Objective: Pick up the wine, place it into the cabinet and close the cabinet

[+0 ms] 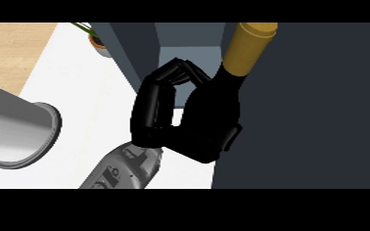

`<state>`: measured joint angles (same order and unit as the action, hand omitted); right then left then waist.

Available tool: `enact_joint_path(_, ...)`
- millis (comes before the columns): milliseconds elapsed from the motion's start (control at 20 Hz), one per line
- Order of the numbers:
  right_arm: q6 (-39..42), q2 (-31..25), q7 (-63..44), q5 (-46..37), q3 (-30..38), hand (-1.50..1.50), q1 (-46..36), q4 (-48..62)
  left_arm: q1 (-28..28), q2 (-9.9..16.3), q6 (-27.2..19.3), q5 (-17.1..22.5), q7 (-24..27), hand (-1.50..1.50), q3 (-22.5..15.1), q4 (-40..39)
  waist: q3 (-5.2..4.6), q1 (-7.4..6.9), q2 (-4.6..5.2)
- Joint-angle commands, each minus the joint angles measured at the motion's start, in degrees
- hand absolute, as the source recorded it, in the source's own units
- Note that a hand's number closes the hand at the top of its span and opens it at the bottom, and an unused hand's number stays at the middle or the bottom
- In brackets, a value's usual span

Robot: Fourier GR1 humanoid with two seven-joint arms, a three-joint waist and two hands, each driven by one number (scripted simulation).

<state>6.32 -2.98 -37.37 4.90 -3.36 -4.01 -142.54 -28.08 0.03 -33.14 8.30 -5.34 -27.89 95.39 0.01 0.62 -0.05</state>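
Cabinet door: you have a dark slate panel (303, 127) filling the right side of the head view, top to bottom of the visible scene.
Cabinet: its paler blue-grey opening (186, 41) shows at top centre, framed by a dark upright on its left; the interior is only partly visible to you.
Counter: the white top (80, 93) takes up the left and centre; a strip of light wood (22, 49) lies at the upper left corner.
Grey cylinder: a large grey rounded body (25, 134) enters at the left edge; you cannot tell what it is.
Left hand: the black hand (192, 122) sits mid-view, fingers curled over and meeting the thumb above the palm, wrapped round the dark lower part of the bottle. Its grey forearm (123, 169) comes up from the lower edge.
Wine: the bottle (248, 49) is in that hand, tilted, its gold neck and top pointing up and right, lying across the edge of the cabinet opening and the door. The body is mostly hidden by the fingers.
Plant: a small pot with green leaves (95, 38) stands at the top, left of the cabinet.
Right hand: not visible to you.
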Motion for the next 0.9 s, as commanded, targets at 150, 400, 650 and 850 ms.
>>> enact_joint_path(150,0.7,1.7,-0.9,1.9,-3.0,-1.5,7.6,-8.9,-6.3,0.0,-1.4,0.3,3.4,1.5,2.6,-9.4,0.01,0.48,0.0)
enact_joint_path(400,0.2,-1.8,-7.0,4.7,0.7,-1.5,2.2,-11.4,-1.6,0.0,-1.3,2.8,6.9,1.5,1.3,-8.7,-0.03,0.12,-0.06)
enact_joint_path(650,2.3,-0.3,0.7,5.6,2.2,-1.5,4.9,-5.8,-6.4,0.0,-1.5,9.6,11.8,1.5,3.6,-15.0,0.02,0.31,0.07)
enact_joint_path(850,1.6,-1.4,-2.0,5.5,2.3,-1.5,2.2,-7.6,-4.7,0.0,-8.5,12.5,15.4,1.5,-2.8,-15.3,0.01,0.37,0.0)
